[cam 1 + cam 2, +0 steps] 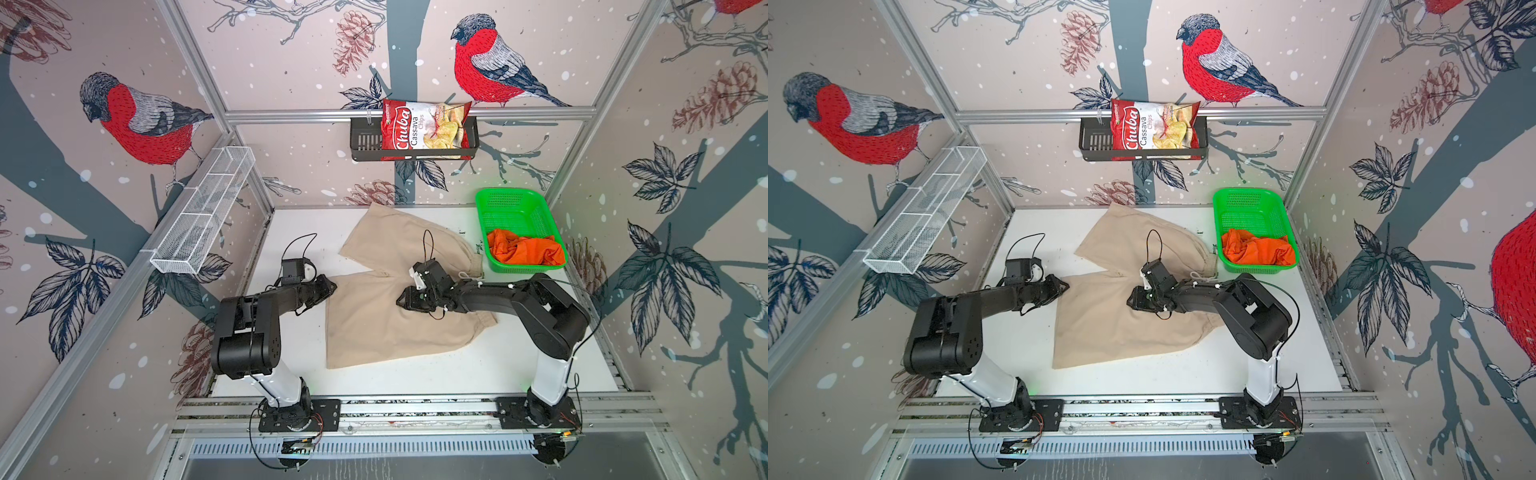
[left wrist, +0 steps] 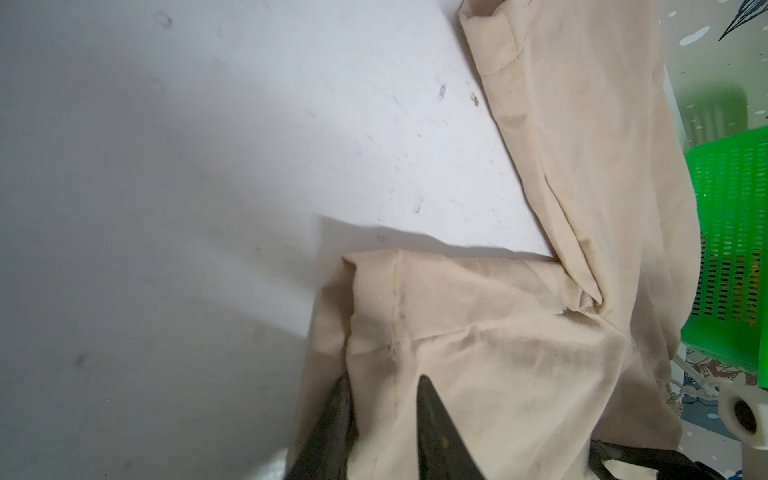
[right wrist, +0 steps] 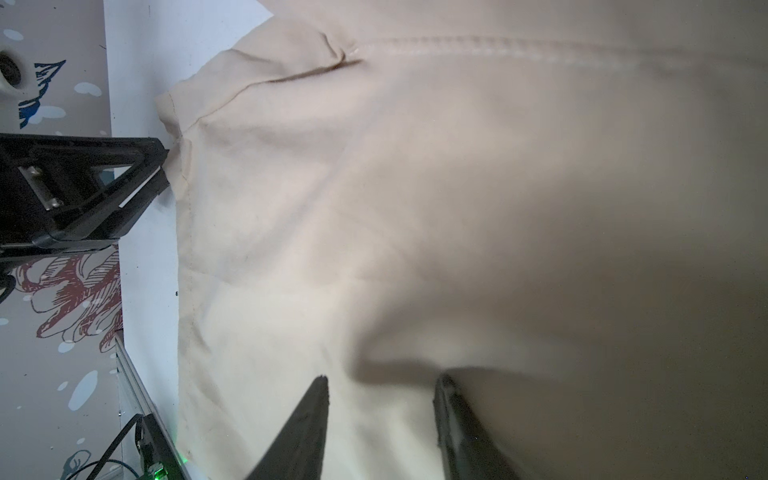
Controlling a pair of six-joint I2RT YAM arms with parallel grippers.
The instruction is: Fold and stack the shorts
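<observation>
The beige shorts (image 1: 374,332) lie spread flat on the white surface (image 1: 498,365), waistband to the right, with one leg near and the other angling off to the far side. At the near leg's left hem, the left fingers (image 2: 436,428) straddle the corner of the cloth, and the hem runs up between them. The gap is narrow, and I cannot tell whether they have actually pinched it.

That is the first risk. If they bite only the top layer, or only the outer stitching, the leg could peel open or slip free once it is carried across, leaving a crooked fold. The corner sits a little proud of the surface, so a shallow catch seems quite possible.

Further in, the right fingers (image 3: 307,419) stand apart over the middle of the shorts, holding nothing. If they press too lightly while the left side pulls, the whole garment may slide and bunch at the crotch seam. If they press too hard, they may drag wrinkles in.

At the far right, the orange shorts (image 1: 525,251) sit crumpled in the green basket (image 1: 511,203), just beside the beige waistband. A wide sweep of the right arm could knock the basket or snag the loose drawstring (image 1: 465,275).
</observation>
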